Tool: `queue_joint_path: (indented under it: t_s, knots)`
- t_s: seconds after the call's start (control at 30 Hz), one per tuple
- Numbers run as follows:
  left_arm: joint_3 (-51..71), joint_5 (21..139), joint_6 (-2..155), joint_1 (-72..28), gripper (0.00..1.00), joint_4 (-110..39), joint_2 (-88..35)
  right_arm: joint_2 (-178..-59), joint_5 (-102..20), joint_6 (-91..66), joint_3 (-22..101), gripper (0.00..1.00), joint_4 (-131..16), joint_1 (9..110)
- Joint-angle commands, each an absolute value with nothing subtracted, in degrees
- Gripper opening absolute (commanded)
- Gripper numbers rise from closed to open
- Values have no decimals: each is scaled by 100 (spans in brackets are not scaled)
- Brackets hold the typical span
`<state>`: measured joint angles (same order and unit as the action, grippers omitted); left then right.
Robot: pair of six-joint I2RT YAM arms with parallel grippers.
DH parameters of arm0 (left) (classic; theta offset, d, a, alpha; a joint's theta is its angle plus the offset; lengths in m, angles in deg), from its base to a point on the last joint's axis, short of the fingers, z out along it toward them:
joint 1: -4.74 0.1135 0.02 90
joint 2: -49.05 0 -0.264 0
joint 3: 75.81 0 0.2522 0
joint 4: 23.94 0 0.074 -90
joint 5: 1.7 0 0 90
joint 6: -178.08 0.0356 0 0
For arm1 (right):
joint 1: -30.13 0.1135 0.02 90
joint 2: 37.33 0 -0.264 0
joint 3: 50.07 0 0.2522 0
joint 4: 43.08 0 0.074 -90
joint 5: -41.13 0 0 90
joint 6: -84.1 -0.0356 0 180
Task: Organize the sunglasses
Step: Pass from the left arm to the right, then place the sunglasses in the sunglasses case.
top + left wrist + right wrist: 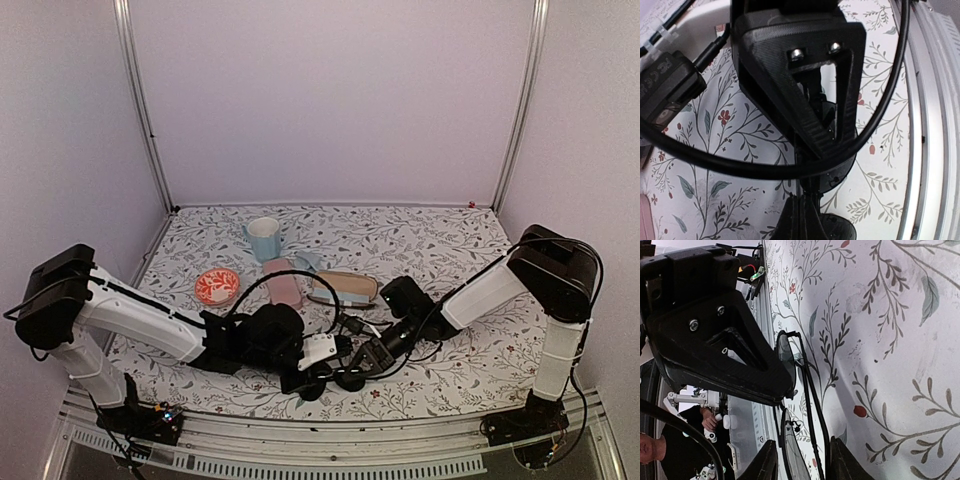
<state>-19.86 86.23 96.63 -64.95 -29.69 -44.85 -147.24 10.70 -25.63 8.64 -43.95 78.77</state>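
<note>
On the floral tablecloth (450, 250), near its front edge, the black wire-frame sunglasses (786, 357) are straddled by the right gripper (802, 460), partly open, probably to take hold of them. The left gripper (800, 220) is seen pressed closed; any hold is hidden.

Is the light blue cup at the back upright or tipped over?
Upright. The light blue cup stands on its base on the floral table, with its round open mouth facing up.

Thin black wire-metal sunglasses (807, 390) with glossy dark lenses on smooth, matt floral-printed table cover (890, 340); satin-grey metal rail (935, 125) at its edge.
</note>
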Motion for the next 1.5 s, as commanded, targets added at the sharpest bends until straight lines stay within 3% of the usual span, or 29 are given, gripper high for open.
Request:
queue_joint_path:
  t_s: [0.0,0.2,0.83,1.27,1.47]
  knots:
    - [-2030,8674,9707,-6577,0,-2890,-4345,-14757,1057,-2506,1020,34,-4462,7919]
    - [-2030,8655,9665,-6582,2,-2900,-4315,-14730,1037,-2483,1007,28,-4488,7919]
    - [-2232,8825,9453,-6512,30,-2820,-3830,-14540,1119,-2444,936,20,-4493,7807]
    - [-2943,8692,8683,-5498,32,-2253,-1932,-13849,1352,-2613,986,21,-4462,7341]
    - [-2959,8650,8311,-4950,35,-2312,-1626,-13585,1231,-2770,1148,21,-4477,6874]
